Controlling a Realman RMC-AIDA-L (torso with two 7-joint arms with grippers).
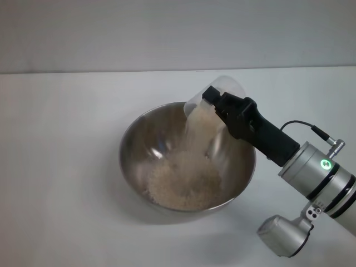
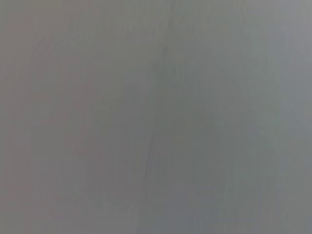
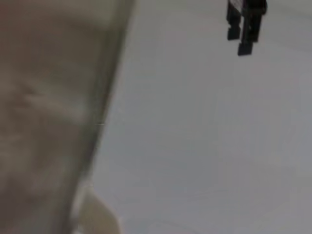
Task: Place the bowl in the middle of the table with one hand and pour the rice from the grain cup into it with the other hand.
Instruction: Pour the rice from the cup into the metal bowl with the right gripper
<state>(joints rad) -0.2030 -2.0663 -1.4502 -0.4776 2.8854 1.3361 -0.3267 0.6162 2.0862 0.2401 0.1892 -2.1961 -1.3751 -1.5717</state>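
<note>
Where the white table (image 1: 61, 167) spread out below the head camera, one steel bowl (image 1: 139, 146) stood near its middle, wide and shiny, upright on its base.

Item: rice (image 1: 181, 186), pale beige, lay in a heap across the bowl's floor, with a further stream of grains falling onto it from above.

Item: grain cup (image 1: 208, 108), clear plastic, was tipped steeply over the bowl's far right rim, mouth pointing down into the bowl, rice sliding out along its lower wall. In the right wrist view the bowl's wall filled the left side as a brownish blur.

Item: right gripper (image 1: 214, 103), black, reached in from the right on a silver arm with a green ring; its fingers were closed around the cup, holding it tilted above the bowl.

Item: left gripper (image 3: 246, 29), seen only far off in the right wrist view as a small dark shape hanging above the bare table, well apart from the cup; whether its fingers were parted I could not tell. It held nothing that showed. The left wrist view offered only a flat grey surface.
</note>
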